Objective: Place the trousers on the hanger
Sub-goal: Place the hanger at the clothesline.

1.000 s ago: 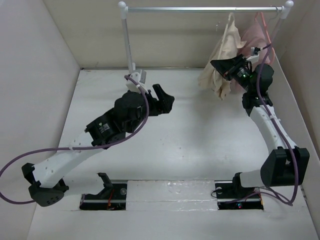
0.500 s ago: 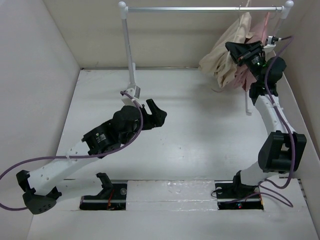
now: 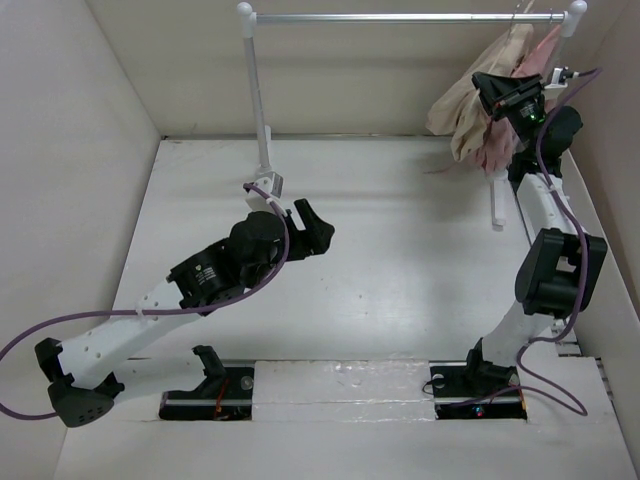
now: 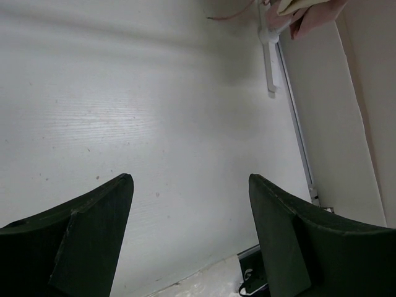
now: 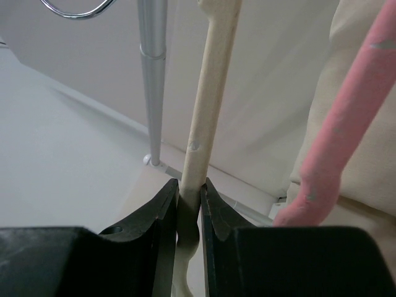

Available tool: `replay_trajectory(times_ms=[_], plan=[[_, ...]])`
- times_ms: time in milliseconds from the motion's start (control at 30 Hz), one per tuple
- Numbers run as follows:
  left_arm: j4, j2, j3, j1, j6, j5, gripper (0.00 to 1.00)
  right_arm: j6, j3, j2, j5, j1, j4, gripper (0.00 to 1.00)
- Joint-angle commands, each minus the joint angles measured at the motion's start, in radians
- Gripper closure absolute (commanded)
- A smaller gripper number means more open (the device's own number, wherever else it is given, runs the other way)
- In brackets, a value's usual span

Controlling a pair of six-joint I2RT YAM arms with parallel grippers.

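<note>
The beige trousers point(image 3: 462, 108) hang bunched on the cream hanger point(image 5: 209, 99) at the right end of the rail point(image 3: 400, 17). My right gripper point(image 3: 497, 92) is raised beside them and shut on the hanger's stem; its black fingers point(image 5: 162, 210) clamp the cream bar in the right wrist view. A fold of trousers shows at the right edge there point(image 5: 368, 93). My left gripper point(image 3: 312, 226) is open and empty over the table's middle; its fingertips point(image 4: 117, 192) stand wide apart above the bare white table.
A pink hanger point(image 5: 337, 130) with a dusty-pink garment point(image 3: 505, 140) hangs right beside the cream one. The rack's right post point(image 5: 151, 74) and left post point(image 3: 257, 90) stand on the table. The right wall is close behind my right arm.
My right gripper has lifted the hanger and trousers up and to the right, up to the rail. My left arm came down a little, then held still.
</note>
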Motion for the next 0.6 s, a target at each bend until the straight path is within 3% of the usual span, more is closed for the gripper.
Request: replay_trajectory(times_ms=[0, 567], plan=[[0.001, -0.013, 0.002, 0.005, -0.013, -0.017, 0.29, -0.004, 0.090, -0.011, 0.007, -0.022, 0.172, 1.00], [-0.008, 0.003, 0.020, 0.005, -0.022, -0.006, 0.30, -0.050, 0.088, 0.043, -0.004, -0.051, 0.070, 1.00]])
